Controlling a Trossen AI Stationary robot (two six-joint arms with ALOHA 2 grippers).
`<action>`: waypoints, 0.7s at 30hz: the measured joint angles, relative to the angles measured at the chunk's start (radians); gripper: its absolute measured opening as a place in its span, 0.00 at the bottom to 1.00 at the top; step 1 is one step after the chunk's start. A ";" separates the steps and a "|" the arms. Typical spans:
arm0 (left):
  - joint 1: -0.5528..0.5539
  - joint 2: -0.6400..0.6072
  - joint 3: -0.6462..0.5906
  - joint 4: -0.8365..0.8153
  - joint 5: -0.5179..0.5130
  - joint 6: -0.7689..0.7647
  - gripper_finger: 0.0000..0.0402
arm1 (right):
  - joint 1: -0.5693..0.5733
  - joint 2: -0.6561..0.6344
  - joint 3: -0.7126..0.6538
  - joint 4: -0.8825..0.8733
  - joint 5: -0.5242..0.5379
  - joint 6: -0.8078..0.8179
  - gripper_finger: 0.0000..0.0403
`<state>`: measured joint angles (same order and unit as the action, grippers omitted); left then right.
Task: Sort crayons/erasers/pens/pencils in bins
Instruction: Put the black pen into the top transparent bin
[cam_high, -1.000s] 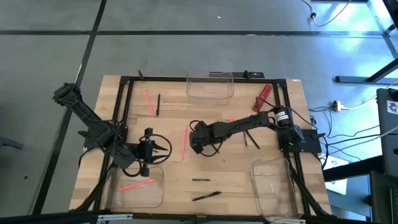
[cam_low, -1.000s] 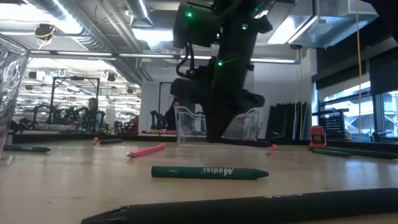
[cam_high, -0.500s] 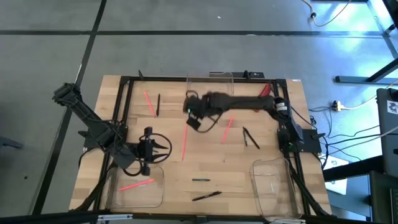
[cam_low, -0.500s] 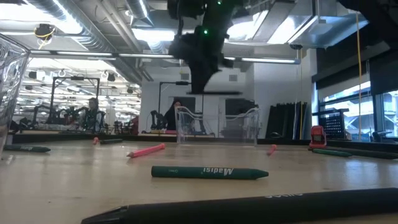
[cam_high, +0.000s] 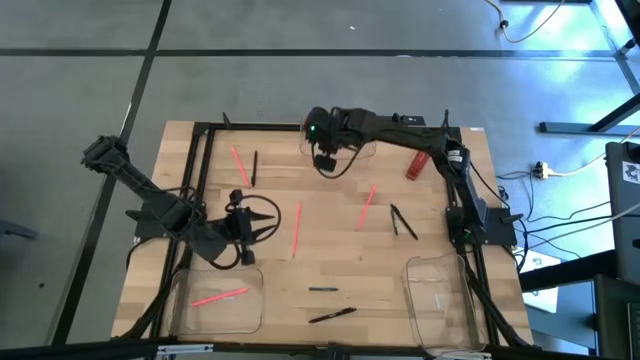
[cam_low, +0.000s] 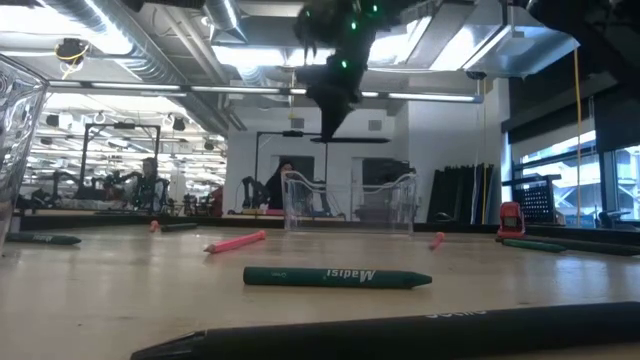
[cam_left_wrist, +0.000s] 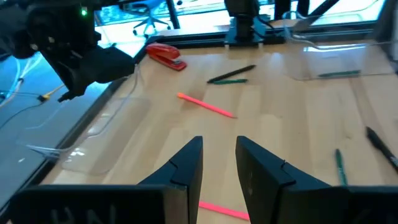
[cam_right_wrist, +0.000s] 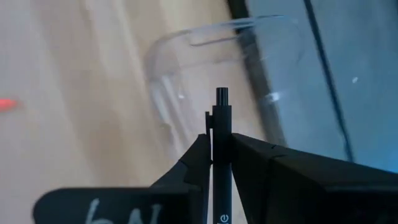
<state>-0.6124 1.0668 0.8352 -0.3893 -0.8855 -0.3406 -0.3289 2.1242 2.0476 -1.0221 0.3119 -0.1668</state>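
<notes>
My right gripper (cam_high: 323, 158) is shut on a black pen (cam_right_wrist: 221, 124) and hangs high over the near wall of the far clear bin (cam_high: 338, 138); the low view shows the pen level (cam_low: 350, 140) above that bin (cam_low: 350, 205). My left gripper (cam_high: 268, 222) is open by a narrow gap and empty (cam_left_wrist: 219, 146), pointing toward the table's right over a pink stick (cam_high: 297, 228). Another pink stick (cam_high: 220, 296) lies in the near-left bin (cam_high: 180, 300). More pink (cam_high: 240, 165) (cam_high: 366, 205), black (cam_high: 254, 167) (cam_high: 332, 315) and green sticks (cam_high: 322, 289) lie flat on the table. My right gripper pinches the pen's shaft (cam_right_wrist: 221, 155) between its two fingers, which come from above and lie across the pen. The pen's clip end (cam_right_wrist: 220, 96) sticks out past the fingers. The pen is lifted clear and level, above the far bin.
A third clear bin (cam_high: 440, 290) stands at the near right. A red oblong block (cam_high: 420, 160) lies at the far right. Two dark sticks (cam_high: 403, 222) lie right of centre. A black frame (cam_high: 200, 150) borders the table.
My right gripper has risen from the table's middle and gone toward the far edge with the black pen, lifted clear, and now stands over the far bin. My left gripper has drawn back from over the near-left bin and turned toward the table's right.
</notes>
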 joint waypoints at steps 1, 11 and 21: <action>0.007 0.000 0.000 0.000 0.000 0.007 0.22 | -0.017 0.000 -0.008 0.022 0.000 -0.034 0.13; 0.075 0.000 0.000 -0.031 0.006 0.011 0.22 | -0.156 0.062 -0.059 0.258 -0.198 -0.243 0.13; 0.111 0.000 0.000 -0.048 0.016 0.011 0.22 | -0.220 0.145 -0.059 0.244 -0.280 -0.262 0.13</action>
<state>-0.5013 1.0664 0.8352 -0.4374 -0.8700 -0.3298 -0.5488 2.2688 1.9884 -0.7776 0.0322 -0.4286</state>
